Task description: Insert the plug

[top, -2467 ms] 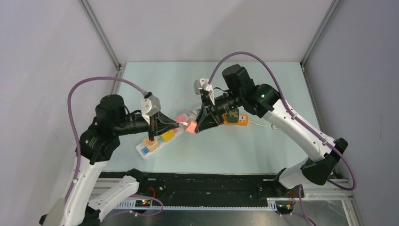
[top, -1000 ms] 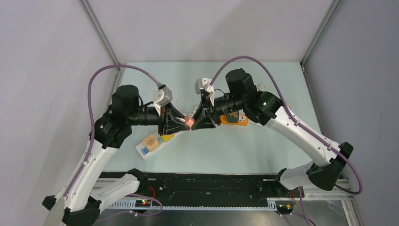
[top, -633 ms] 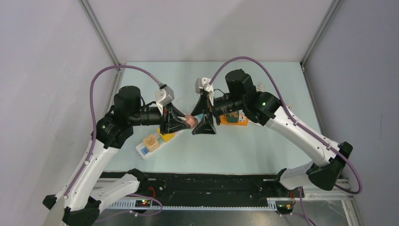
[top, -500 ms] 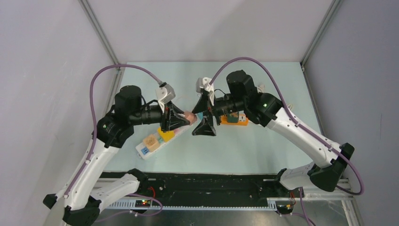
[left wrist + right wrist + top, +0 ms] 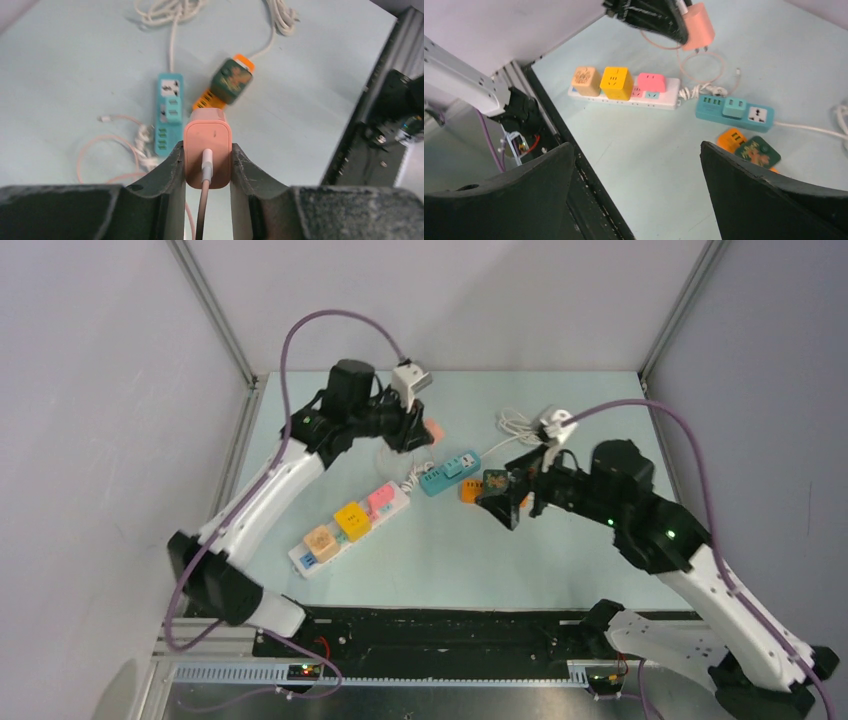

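The plug [image 5: 207, 145] is a salmon-pink charger block with a cable running out of its back. My left gripper [image 5: 207, 150] is shut on its sides and holds it in the air over the back of the table, above the teal strip [image 5: 169, 112]. In the top view the plug [image 5: 432, 430] shows at the tip of the left gripper [image 5: 420, 430]. From the right wrist view the plug [image 5: 698, 26] hangs with its prongs pointing down. My right gripper [image 5: 505, 502] is wide open and empty, high beside the orange strip [image 5: 470, 492].
A white power strip [image 5: 345, 528] carries orange, yellow and pink cubes at the left. The teal strip [image 5: 450, 472] lies mid-table. A green adapter [image 5: 495, 483] sits on the orange strip. White cable coils [image 5: 520, 423] lie at the back. The black front rail [image 5: 569, 170] lies below the right gripper.
The right gripper opened off the plug and drew back to the right. The left arm swung toward the back of the table with the plug in its grip.
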